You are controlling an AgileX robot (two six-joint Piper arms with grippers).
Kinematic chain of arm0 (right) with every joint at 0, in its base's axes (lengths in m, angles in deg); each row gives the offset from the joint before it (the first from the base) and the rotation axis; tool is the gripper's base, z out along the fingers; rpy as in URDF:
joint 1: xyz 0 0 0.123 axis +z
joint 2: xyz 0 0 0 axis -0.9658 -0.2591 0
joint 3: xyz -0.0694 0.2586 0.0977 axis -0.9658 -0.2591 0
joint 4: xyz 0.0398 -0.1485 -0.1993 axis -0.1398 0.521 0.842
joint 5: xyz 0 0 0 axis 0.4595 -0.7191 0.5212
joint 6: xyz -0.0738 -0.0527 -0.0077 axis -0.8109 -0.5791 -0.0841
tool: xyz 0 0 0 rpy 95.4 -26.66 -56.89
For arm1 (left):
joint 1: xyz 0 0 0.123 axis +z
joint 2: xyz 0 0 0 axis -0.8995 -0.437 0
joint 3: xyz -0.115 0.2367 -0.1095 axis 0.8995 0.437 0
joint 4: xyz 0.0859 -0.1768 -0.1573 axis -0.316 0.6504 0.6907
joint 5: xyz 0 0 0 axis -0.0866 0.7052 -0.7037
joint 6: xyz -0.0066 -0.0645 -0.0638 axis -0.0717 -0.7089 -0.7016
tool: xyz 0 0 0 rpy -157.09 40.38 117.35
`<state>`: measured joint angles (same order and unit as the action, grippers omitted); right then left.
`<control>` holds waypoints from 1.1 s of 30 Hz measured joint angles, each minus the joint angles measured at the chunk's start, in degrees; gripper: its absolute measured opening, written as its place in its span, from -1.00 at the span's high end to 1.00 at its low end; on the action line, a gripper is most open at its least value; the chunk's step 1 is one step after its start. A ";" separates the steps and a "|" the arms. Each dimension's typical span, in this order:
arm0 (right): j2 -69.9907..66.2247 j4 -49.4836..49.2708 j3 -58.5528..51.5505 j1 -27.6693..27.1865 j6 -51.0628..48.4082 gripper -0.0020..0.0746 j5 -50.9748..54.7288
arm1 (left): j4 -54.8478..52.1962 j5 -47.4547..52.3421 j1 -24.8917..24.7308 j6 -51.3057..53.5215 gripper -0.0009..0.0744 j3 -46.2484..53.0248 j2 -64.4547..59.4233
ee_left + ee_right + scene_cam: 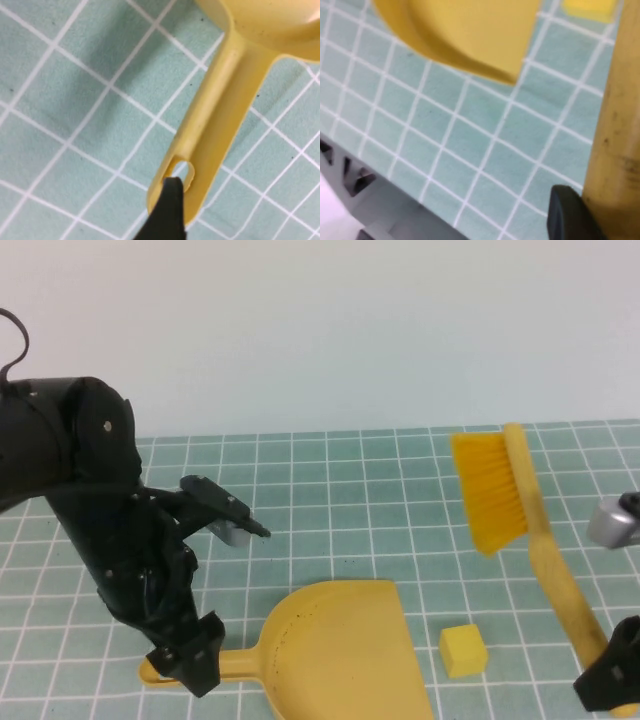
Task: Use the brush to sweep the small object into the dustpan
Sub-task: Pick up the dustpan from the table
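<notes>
The yellow dustpan (335, 645) lies flat at the front middle, its handle pointing left. My left gripper (190, 665) is open above the handle's end. In the left wrist view one black finger (167, 210) shows by the hang hole of the dustpan's handle (220, 100). The small pale-yellow cube (463, 650) sits on the mat just right of the dustpan's open edge. My right gripper (612, 680) at the front right is shut on the brush's handle (560, 580). The orange-yellow bristles (488, 490) are raised above the mat behind the cube. In the right wrist view a black finger (570, 215) presses the brush's handle (615, 125).
A green tiled mat (350, 490) covers the table, with a white wall behind. The bulky black left arm (90, 500) stands over the left side. A silver part (615, 520) shows at the right edge. The right wrist view shows the mat's edge (395, 200).
</notes>
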<state>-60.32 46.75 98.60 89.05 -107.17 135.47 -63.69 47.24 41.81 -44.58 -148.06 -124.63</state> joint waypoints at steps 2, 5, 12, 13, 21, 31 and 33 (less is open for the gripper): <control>-0.10 -1.03 -0.66 0.00 -0.68 0.50 0.00 | 0.01 0.00 0.00 3.50 -0.86 0.00 0.00; -0.10 -1.24 -1.89 0.00 -0.93 0.50 -0.63 | 0.01 0.00 0.00 13.20 -0.86 0.00 0.00; -0.10 -1.61 -4.28 0.00 -1.16 0.50 -1.45 | 0.96 -0.37 0.00 23.14 -0.62 0.00 -0.22; -0.10 -1.61 -4.57 0.00 -1.16 0.50 -1.56 | 1.56 -0.37 0.00 24.05 -0.55 0.00 -0.33; -0.10 -1.61 -4.72 0.00 -1.29 0.50 -2.38 | 8.94 -0.13 0.00 29.25 -0.09 0.00 -1.86; -0.10 -1.61 -4.72 0.00 -1.29 0.50 -2.42 | 4.09 -1.93 0.00 30.60 -0.24 0.00 -4.43; -0.10 -1.50 -4.72 0.00 -1.29 0.50 -2.42 | 4.09 -1.78 0.00 32.38 -0.37 0.00 -6.33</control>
<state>-60.41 45.25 93.87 89.05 -108.46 133.06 -59.60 45.46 41.81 -12.20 -148.06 -130.96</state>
